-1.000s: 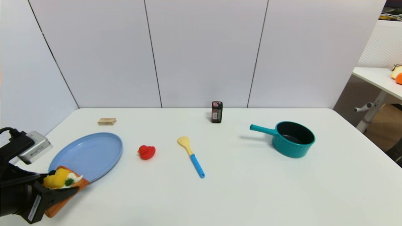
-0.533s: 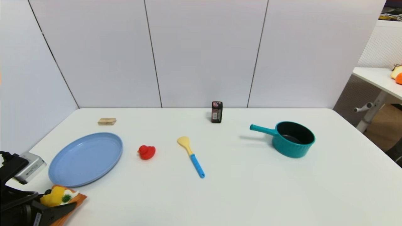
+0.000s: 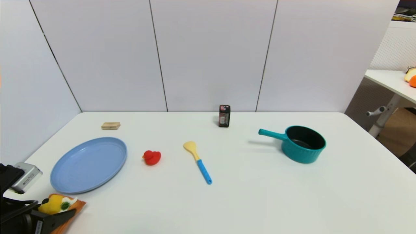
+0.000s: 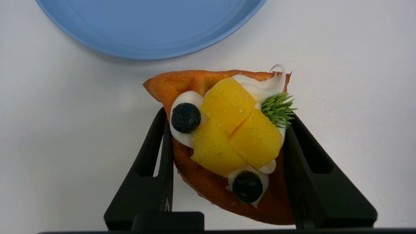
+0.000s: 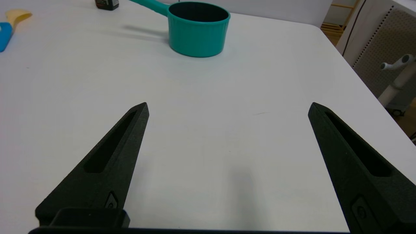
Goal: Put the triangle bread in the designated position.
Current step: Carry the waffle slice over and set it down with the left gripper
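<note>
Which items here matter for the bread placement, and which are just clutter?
In play:
- orange-brown wedge-shaped triangle bread
- left gripper, shut on it
- round blue plate, nearest

Clutter:
- red duck
- yellow-and-blue spoon
- teal pot
- tan block
- dark bottle

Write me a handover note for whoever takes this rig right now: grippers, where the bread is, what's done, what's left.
Left gripper: shut on the triangle bread, fingers on its two sides, at the table's near-left corner, just short of the blue plate.
Right gripper: open, holding nothing, over bare table near the teal pot; not in the head view.
Bread: whether it rests on the table or is lifted cannot be told.
Done: bread grasped.
Left: carry it to its designated position and release. The pictures do not mark that spot; the bare table just in front of the plate is the likely candidate.
</note>
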Action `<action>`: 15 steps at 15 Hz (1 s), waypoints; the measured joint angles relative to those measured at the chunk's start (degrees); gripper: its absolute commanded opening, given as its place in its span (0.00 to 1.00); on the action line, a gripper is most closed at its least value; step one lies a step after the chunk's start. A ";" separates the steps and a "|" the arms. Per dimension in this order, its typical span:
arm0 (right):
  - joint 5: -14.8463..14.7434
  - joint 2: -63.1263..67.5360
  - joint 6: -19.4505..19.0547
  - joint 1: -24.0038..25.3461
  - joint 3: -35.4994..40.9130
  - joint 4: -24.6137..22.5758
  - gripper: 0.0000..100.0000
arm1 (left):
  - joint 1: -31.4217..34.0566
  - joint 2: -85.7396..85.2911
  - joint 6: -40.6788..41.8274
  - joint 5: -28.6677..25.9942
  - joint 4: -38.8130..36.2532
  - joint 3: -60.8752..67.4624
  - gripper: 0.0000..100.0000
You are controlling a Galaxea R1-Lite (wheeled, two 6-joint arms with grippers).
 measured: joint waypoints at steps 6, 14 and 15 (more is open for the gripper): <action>0.00 0.00 0.00 0.00 0.00 0.00 1.00 | 0.83 2.97 -0.21 -0.09 -3.30 0.11 0.00; -0.02 0.00 0.04 0.00 0.00 0.00 1.00 | 0.85 6.21 -0.34 -0.27 -5.12 0.13 1.00; -0.02 0.00 -0.02 0.00 0.00 0.00 1.00 | 0.85 6.47 -0.45 -0.27 -5.42 0.15 1.00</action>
